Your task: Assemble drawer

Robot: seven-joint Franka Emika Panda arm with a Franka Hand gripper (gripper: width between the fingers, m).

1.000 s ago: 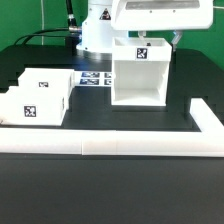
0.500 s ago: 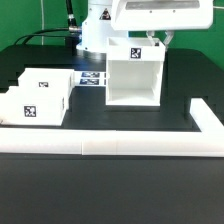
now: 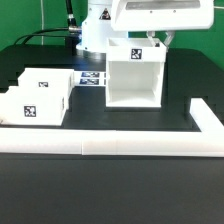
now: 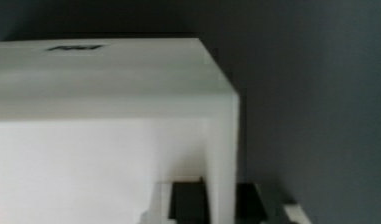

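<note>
The tall white box housing [image 3: 133,78] stands mid-table with its open front toward the camera and a tag [image 3: 138,54] on its front above the opening. My gripper [image 3: 160,38] is at the top of its side wall on the exterior view's right. In the wrist view the gripper [image 4: 219,206] is shut on the housing's side wall [image 4: 219,150], with one dark finger [image 4: 183,205] inside the wall and the other outside. Two smaller white trays [image 3: 47,82] [image 3: 30,106], each tagged, sit one behind the other at the exterior view's left.
The long low white border bar [image 3: 110,147] runs along the front and turns back at the exterior view's right [image 3: 209,120]. The marker board [image 3: 94,78] lies flat behind, between the trays and the housing. The robot base [image 3: 92,35] stands at the back.
The housing, held by my gripper, shifted a little toward the exterior view's left between one second ago and half a second ago. It has stayed still since.
</note>
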